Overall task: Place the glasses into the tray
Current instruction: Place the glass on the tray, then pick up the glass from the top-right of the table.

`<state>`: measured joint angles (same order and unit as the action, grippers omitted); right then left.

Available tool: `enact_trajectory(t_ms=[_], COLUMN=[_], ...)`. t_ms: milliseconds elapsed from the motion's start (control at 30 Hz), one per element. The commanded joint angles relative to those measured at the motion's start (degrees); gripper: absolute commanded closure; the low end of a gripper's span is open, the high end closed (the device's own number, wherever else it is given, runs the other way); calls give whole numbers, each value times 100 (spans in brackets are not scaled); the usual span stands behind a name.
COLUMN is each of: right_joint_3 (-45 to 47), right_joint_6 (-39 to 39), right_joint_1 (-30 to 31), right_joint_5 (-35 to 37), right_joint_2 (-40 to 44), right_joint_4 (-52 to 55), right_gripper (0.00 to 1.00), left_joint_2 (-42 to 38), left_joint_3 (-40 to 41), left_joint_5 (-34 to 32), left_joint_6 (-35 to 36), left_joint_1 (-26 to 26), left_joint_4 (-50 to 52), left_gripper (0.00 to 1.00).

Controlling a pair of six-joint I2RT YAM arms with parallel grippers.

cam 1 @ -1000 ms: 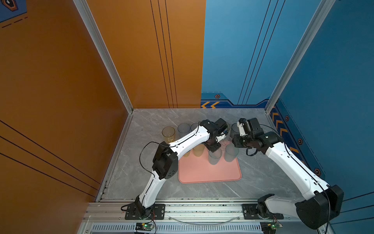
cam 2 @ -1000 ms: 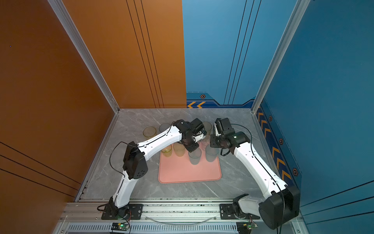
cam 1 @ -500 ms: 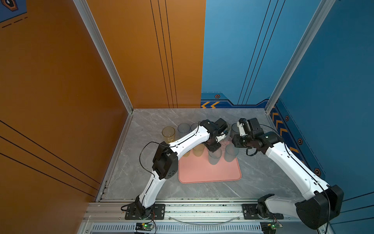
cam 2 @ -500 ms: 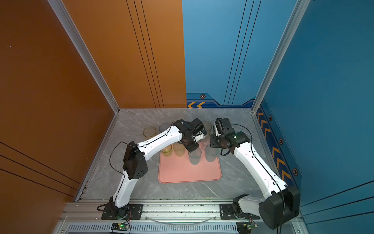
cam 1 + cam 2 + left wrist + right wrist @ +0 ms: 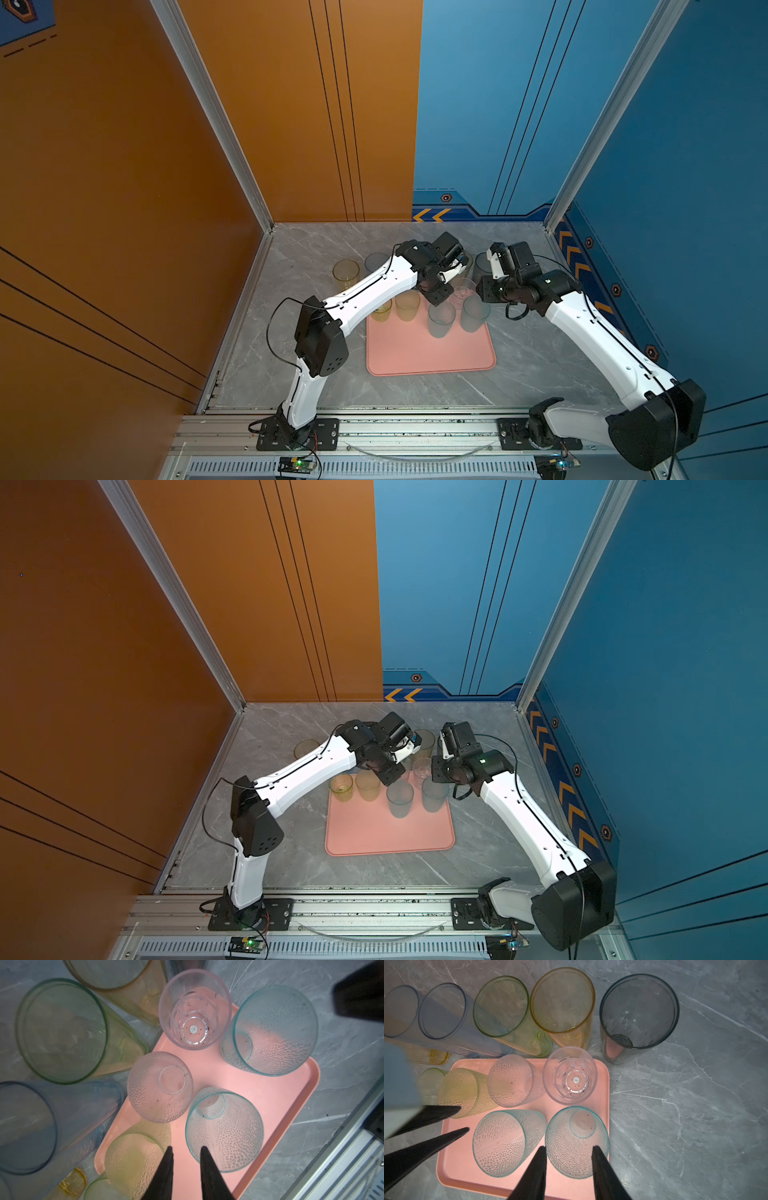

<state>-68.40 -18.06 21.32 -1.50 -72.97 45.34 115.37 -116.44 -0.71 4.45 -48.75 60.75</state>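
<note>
Right wrist view, contents. Tray [image 5: 467, 1167]: salmon-pink, flat on the grey marbled surface [image 5: 695, 1105], mid-scene.

On the tray, upright:
- Far row: yellow dimpled tumbler [image 5: 463, 1091], clear dimpled tumbler [image 5: 512, 1080], clear smooth tumbler [image 5: 571, 1076].
- Nearer row: left teal tumbler [image 5: 506, 1140], right teal tumbler [image 5: 577, 1126].

At the tray's far-left corner: green-rimmed tumbler [image 5: 429, 1078]; on or off the tray cannot be told.

Off the tray, in a row just beyond its far edge, left to right: pale blue tumbler [image 5: 400, 1012], second blue tumbler [image 5: 444, 1012], green tumbler [image 5: 501, 1005], amber tumbler [image 5: 562, 999], grey tumbler [image 5: 639, 1012].

Standing apart at far left in a top view: yellow tumbler [image 5: 345, 272].

Right gripper [image 5: 569, 1148]: fingers apart over the right teal tumbler, gripping nothing.

Left gripper [image 5: 187, 1148]: fingers slightly apart, empty, above the tray between the yellow dimpled tumbler and the left teal tumbler.
</note>
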Motion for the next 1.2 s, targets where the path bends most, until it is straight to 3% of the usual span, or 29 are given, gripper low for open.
enact_trajectory(t_ms=[0,200,400,567,767,1167], right_joint_3=[-84,-94,-81,-194,-739,-2228], right_joint_6=[-48,-30,-30,-39,34,389], right_joint_1=[15,-38,-147,-551,-1135,-1653], right_joint_5=[24,65,171,255,185,1], right_joint_2=[64,80,143,70,-506,-2200], right_joint_4=[-39,-8,31,108,205,711], right_gripper=[64,64,64,66,70,76], left_joint_2=[-499,-1872,-3591,-4427,-4685,-4571], left_joint_3=[239,1573,3696,4659,5115,5138], left_joint_5=[150,136,154,89,283,502], left_joint_6=[-101,-420,-1136,-1356,-1355,-1342], left_joint_1=[92,590,1773,2825,3526,3583], left_joint_4=[-315,-1461,-2775,-2745,-2604,-2612], left_gripper=[76,79,79,79,80,80])
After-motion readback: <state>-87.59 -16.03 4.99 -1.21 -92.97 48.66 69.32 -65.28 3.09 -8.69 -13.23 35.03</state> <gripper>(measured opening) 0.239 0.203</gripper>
